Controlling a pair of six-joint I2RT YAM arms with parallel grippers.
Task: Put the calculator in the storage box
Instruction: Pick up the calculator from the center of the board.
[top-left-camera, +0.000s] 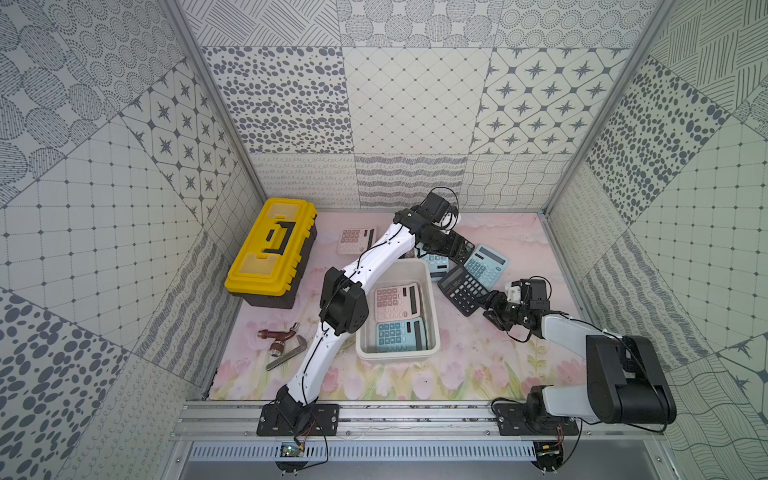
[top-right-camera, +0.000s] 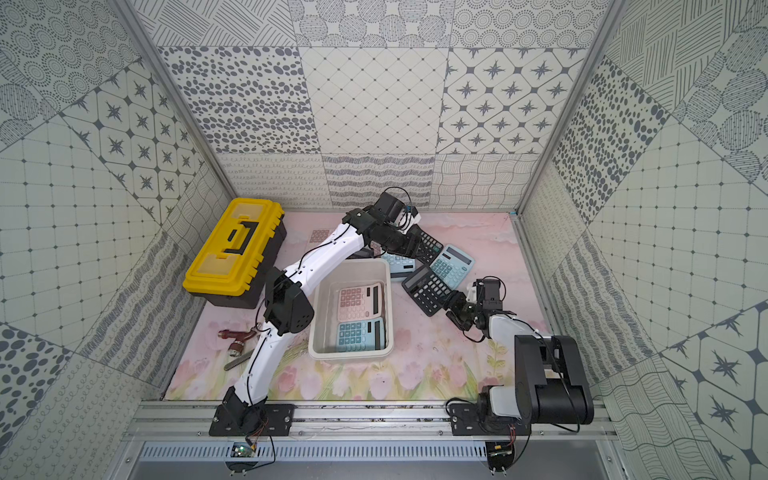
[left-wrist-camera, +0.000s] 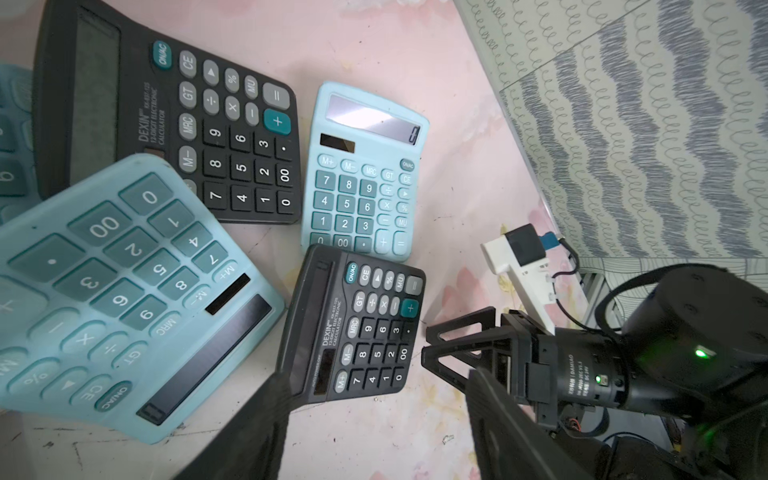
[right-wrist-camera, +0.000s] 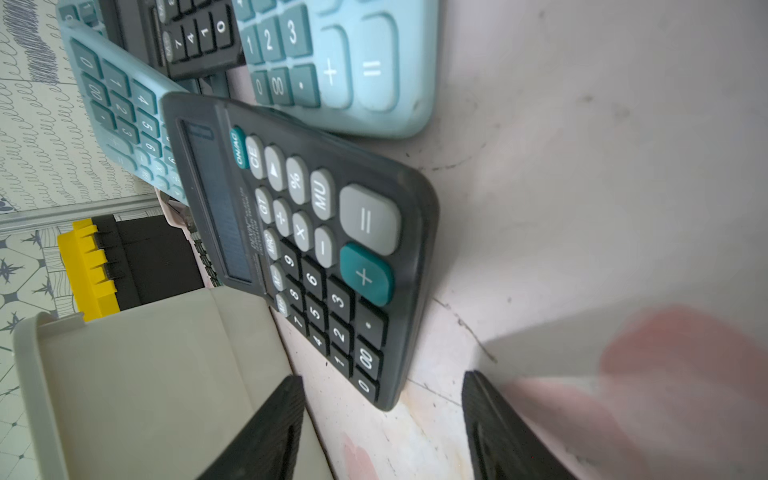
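The white storage box (top-left-camera: 432, 309) stands mid-table with a pink calculator (top-left-camera: 397, 301) and a blue calculator (top-left-camera: 400, 336) lying in it. To its far right lie two black calculators (top-left-camera: 462, 289) (left-wrist-camera: 166, 124), a light blue one (top-left-camera: 485, 266) and a teal one (left-wrist-camera: 116, 291), crowded together. My left gripper (top-left-camera: 456, 249) (left-wrist-camera: 376, 399) hovers open over this group with nothing between its fingers. My right gripper (top-left-camera: 489, 305) (right-wrist-camera: 381, 386) is open and low at the nearer black calculator (right-wrist-camera: 316, 249). That calculator's corner lies between the fingertips without touching them.
A yellow-lidded black toolbox (top-left-camera: 270, 249) sits at the far left. Another pink calculator (top-left-camera: 355, 240) lies behind the box, partly under my left arm. A reddish tap fitting (top-left-camera: 280, 336) and a metal tool (top-left-camera: 286, 355) lie at the near left. Patterned walls close three sides.
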